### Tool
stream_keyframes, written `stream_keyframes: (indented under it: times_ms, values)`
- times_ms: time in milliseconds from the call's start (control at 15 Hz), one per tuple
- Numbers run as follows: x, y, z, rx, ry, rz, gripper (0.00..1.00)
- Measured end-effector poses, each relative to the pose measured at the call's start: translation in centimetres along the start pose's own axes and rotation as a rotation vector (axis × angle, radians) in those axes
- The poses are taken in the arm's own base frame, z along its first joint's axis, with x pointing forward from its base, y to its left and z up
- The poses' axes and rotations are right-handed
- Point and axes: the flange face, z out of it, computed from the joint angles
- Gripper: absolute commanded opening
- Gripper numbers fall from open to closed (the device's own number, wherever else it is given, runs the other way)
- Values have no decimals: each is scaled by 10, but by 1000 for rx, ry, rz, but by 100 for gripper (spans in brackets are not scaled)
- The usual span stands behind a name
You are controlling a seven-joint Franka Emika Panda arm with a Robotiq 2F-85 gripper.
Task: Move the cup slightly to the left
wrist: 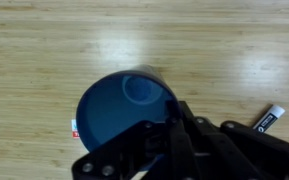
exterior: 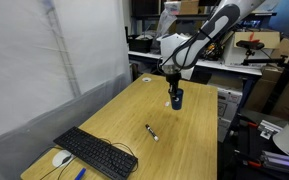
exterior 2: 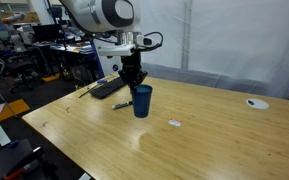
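Cup (exterior: pixel 176 99) is held upright above the table (exterior: pixel 119 112), well apart from the keyboard (exterior: pixel 96 152). Marker (exterior: pixel 151 131) lies between the two. Claw (wrist: pixel 173 128) sits right at the cup's rim, at the lower edge in the wrist view. Fingers look close together there, clamping it.

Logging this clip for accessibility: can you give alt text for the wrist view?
A dark blue cup, seen from above, is held above a light wooden table, with the black pincer reaching in from the bottom edge to the cup's rim. A black-and-white marker pen lies at the right edge.
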Motion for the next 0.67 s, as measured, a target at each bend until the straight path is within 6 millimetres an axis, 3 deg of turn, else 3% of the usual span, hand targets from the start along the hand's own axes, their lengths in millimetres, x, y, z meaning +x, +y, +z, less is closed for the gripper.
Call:
stream_keyframes:
  times_ms: [267,667]
  values:
    - [3,-28,3,3,54,-43,1]
    - [1,-64,29,16,99,-104,1]
